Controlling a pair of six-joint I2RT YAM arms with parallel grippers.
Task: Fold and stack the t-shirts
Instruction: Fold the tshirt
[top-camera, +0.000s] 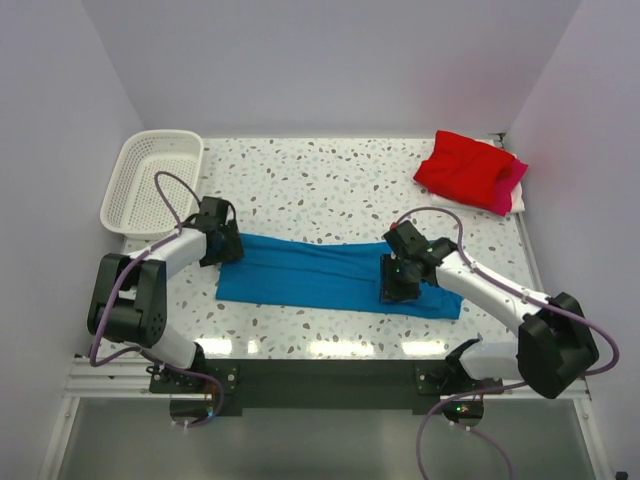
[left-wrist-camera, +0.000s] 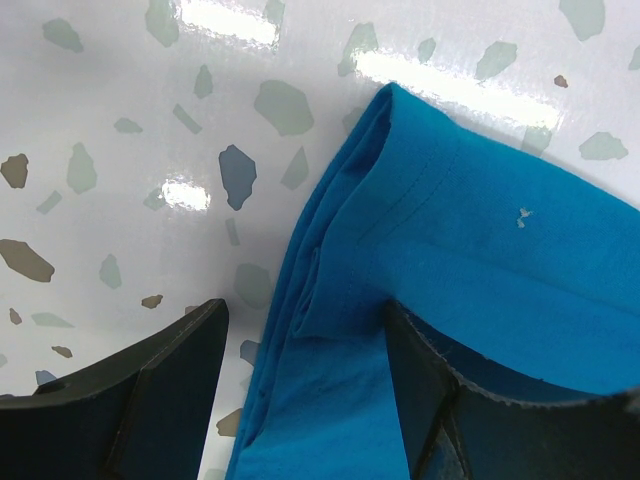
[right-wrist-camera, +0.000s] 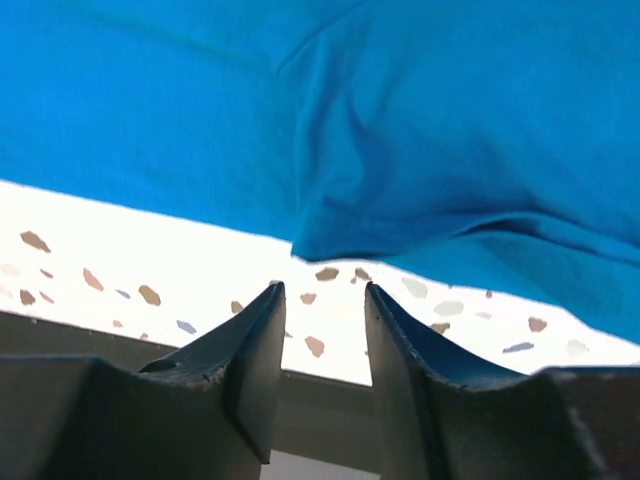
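A white speckled stone-pattern counter (top-camera: 330, 180) carries everything. Across its near half, a bright blue soft cloth t-shirt (top-camera: 320, 275) is laid out as a long folded band, running from near the left edge towards the right edge. At the far right corner a folded red cloth t-shirt (top-camera: 462, 165) is seen resting on a magenta-pink cloth t-shirt (top-camera: 508, 190). A white plastic mesh basket (top-camera: 150, 180) is set at the far left corner.

The left hand (left-wrist-camera: 300, 400) is held at the left end of the band, its jaws wide apart. The doubled hem of the blue t-shirt (left-wrist-camera: 480, 260) is seen lying between them, not clamped. The right hand (right-wrist-camera: 320, 290) is placed at the near hem towards the right end. Its jaws are parted only narrowly, nothing is held between them, and the blue t-shirt (right-wrist-camera: 400, 120) is seen just ahead of the tips.

Several failures are to be feared. With so narrow a gap, only the top layer may be pinched by the right hand, or the hem may be pushed away and bunched. On the left, the stacked layers may be caught unevenly, so that the band is opened out when lifted. If the two ends are raised unequally, the fold may be skewed. Since the right end lies near the counter's near edge, the cloth may be dragged over it.
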